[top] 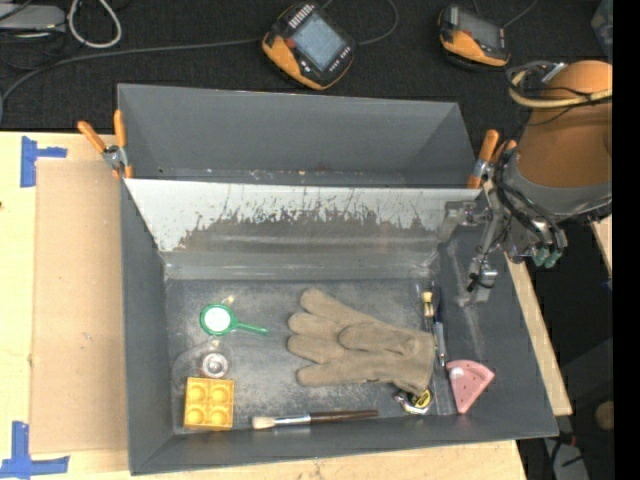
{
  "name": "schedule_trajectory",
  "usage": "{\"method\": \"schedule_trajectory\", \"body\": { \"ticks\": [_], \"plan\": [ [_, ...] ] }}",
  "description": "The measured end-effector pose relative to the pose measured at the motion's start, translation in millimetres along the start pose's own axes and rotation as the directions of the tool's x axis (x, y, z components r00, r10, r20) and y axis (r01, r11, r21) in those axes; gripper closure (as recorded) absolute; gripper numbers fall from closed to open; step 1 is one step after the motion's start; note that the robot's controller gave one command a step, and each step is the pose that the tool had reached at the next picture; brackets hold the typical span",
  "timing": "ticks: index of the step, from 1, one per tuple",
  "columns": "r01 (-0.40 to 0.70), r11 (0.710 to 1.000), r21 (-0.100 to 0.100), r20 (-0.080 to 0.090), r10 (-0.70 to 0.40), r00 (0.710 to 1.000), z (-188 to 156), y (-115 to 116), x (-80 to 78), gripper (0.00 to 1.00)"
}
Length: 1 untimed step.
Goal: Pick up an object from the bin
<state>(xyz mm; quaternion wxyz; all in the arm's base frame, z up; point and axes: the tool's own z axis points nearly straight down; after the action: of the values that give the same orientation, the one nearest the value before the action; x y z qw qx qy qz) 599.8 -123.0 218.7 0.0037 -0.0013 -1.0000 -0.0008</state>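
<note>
My gripper [481, 271] hangs over the bin's right wall, well above the floor, with nothing seen in it. Down and to its left a thin dark pen-like tool [431, 314] lies along the foot of that wall. A pink wedge-shaped piece [470, 383] sits in the front right corner, below the gripper. A tan work glove [355, 353] lies flat in the middle of the floor, fingers pointing left, cuff toward the gripper's side. A small yellow and black item [419, 400] pokes out at the cuff's front edge.
A slim paintbrush [315, 420] lies along the front wall. At the front left are a yellow square block [208, 403], a small silver round piece [212, 364] and a green-rimmed round lens with a handle [220, 320]. The arm with its orange cover reaches in from the right.
</note>
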Motion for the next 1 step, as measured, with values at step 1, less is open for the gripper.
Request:
{"method": "schedule_trajectory", "body": {
  "ticks": [1],
  "plan": [
    [0.005,1.000,0.001,0.007,-0.005,1.000,-4.1,0.9,-1.7,0.00]
  ]
}}
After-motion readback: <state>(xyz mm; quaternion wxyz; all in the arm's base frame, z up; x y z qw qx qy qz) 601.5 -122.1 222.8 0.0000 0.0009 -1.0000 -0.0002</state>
